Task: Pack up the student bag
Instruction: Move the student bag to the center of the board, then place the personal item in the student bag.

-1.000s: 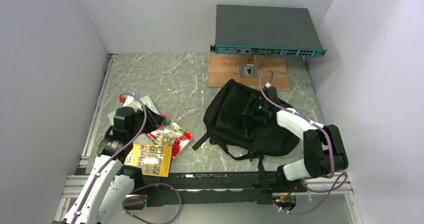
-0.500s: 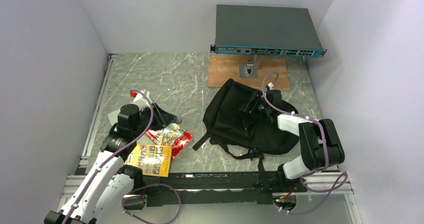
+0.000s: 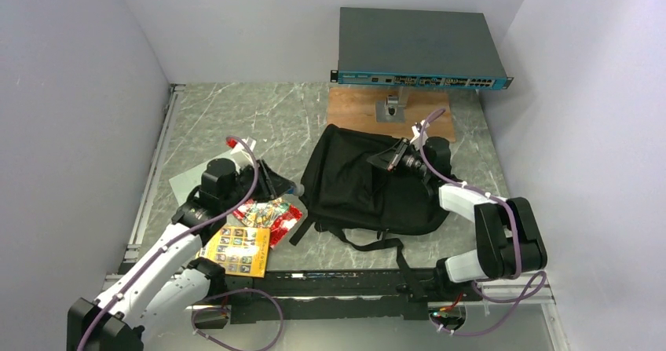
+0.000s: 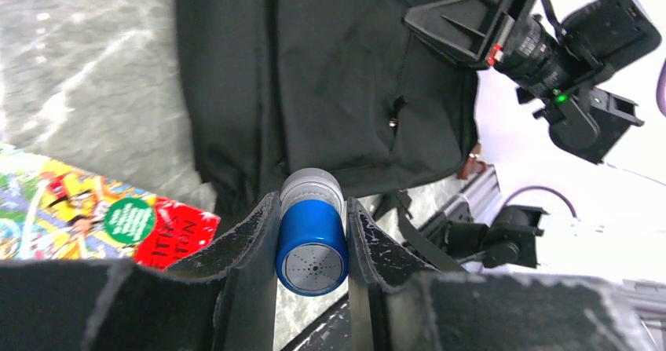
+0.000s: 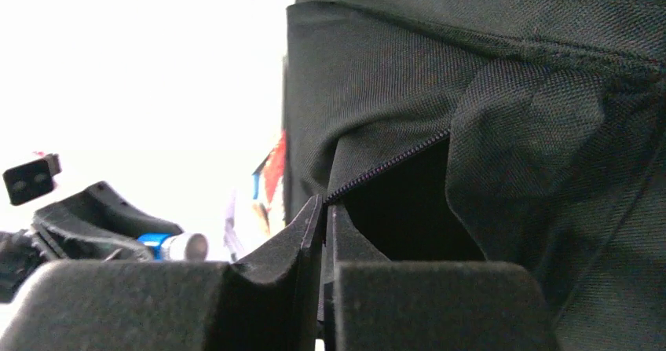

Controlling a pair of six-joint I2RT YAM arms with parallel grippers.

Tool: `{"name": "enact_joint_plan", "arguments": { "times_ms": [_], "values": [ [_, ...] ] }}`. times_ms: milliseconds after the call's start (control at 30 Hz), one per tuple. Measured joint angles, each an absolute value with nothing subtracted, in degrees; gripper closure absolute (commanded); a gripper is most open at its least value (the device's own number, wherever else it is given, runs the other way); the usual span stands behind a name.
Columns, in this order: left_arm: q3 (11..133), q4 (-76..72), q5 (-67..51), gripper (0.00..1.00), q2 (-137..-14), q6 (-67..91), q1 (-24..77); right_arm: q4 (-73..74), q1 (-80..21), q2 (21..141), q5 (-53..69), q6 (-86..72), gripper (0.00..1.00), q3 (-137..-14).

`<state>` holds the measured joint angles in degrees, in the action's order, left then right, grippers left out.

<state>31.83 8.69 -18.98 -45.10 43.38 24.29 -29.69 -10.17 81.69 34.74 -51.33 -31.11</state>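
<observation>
Surface: you see a grey marble-pattern tabletop [image 3: 236, 115] | centre: soft black fabric student bag [image 3: 353, 186] | far side: flat brown wooden board [image 3: 353, 115] | left: red glossy packet [image 3: 271, 213], yellow printed card [image 3: 239, 249], flat grey sheet [image 3: 184, 184]

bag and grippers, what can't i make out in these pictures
- Inside of the bag: right wrist view, the zip opening is pure shadow.
- Blue cylinder in the left gripper: left wrist view, the fingers cover its sides and no label shows.
- How much fabric the right gripper pinches: right wrist view, hidden between its shut fingers.
- Grey sheet: top view, mostly under the left arm.
</observation>
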Motion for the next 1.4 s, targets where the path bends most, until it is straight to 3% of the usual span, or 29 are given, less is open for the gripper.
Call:
{"name": "enact_joint_plan", "arguments": {
  "times_ms": [67, 233, 367, 533, 667, 933, 1233, 1400],
  "values": [
    [31.83, 5.78, -20.23, 1.0, -46.13, 43.79, 25.58, -30.2, -10.15, 80.53, 37.47, -53.3, 0.96, -31.11],
    [31.92, -4.29, -24.6, 1.0, -50.57, 45.47, 28.38, -27.27, -9.69, 80.29, 44.01, -55.0, 0.61, -32.42],
    [32.51, -11.53, -27.66, 1.0, -56.73, 47.94, 30.98, -10.48, -9.58, 78.48, 42.11, -45.04, 0.37, -38.89],
    [33.63, -19.11, -30.06, 1.0, -63.79, 51.03, 34.17, 4.8, -9.45, 69.04, 34.59, -33.3, 0.24, -41.28],
    [33.78, -26.35, -32.1, 1.0, -68.71, 54.81, 35.27, 7.42, -9.32, 60.73, 38.98, -28.62, 0.22, -39.48],
    [33.8, -35.97, -33.71, 1.0, -74.24, 61.12, 36.27, -6.63, -14.44, 55.07, 54.22, -34.83, 0.24, -30.22],
    [33.78, -46.59, -34.7, 1.0, -78.63, 67.42, 38.81, -22.87, -21.02, 58.33, 55.33, -45.6, 0.34, -26.04],
    [33.65, -50.43, -34.74, 1.0, -79.77, 69.71, 39.88, -27.55, -21.02, 58.39, 54.43, -48.84, 0.47, -24.58]
  ]
}}
